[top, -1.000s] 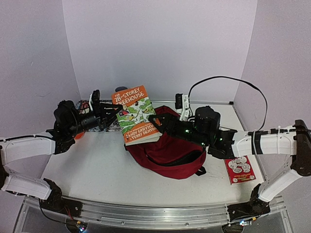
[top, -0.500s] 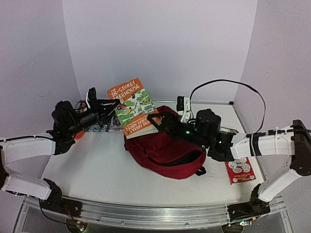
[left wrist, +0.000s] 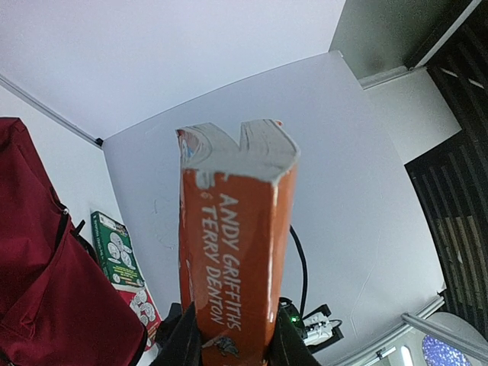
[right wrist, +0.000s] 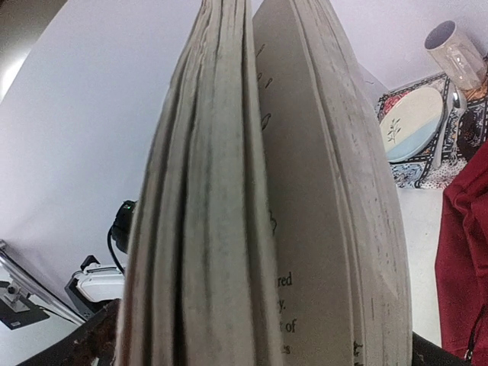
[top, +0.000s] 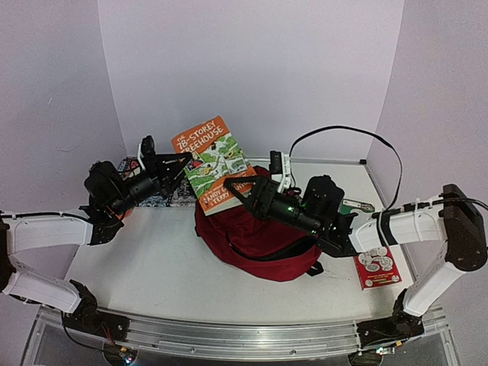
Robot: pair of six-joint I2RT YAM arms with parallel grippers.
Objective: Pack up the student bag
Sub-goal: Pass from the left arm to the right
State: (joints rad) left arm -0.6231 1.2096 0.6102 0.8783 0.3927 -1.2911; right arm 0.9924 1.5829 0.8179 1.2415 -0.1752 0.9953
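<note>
The student bag (top: 259,236) is a dark red backpack lying in the middle of the table, its zip opening facing up. An orange book (top: 212,164), "The 78-Storey Treehouse", is held tilted in the air above the bag's back-left corner. My left gripper (top: 181,162) is shut on the book's spine side; the spine (left wrist: 232,244) fills the left wrist view, with the bag (left wrist: 38,282) at left. My right gripper (top: 242,191) is shut on the book's page edge (right wrist: 259,229), which fills the right wrist view, with the bag (right wrist: 465,252) at right.
A red card box (top: 377,267) lies right of the bag and a green one (top: 357,206) behind it. A patterned mat (top: 164,200) with a plate (right wrist: 412,122) and a cup (right wrist: 457,49) is at the back left. A black cable (top: 343,133) loops over the right arm.
The book has risen and shifted a little back and left above the bag, with both grippers still on it. The right arm has reached further left.
</note>
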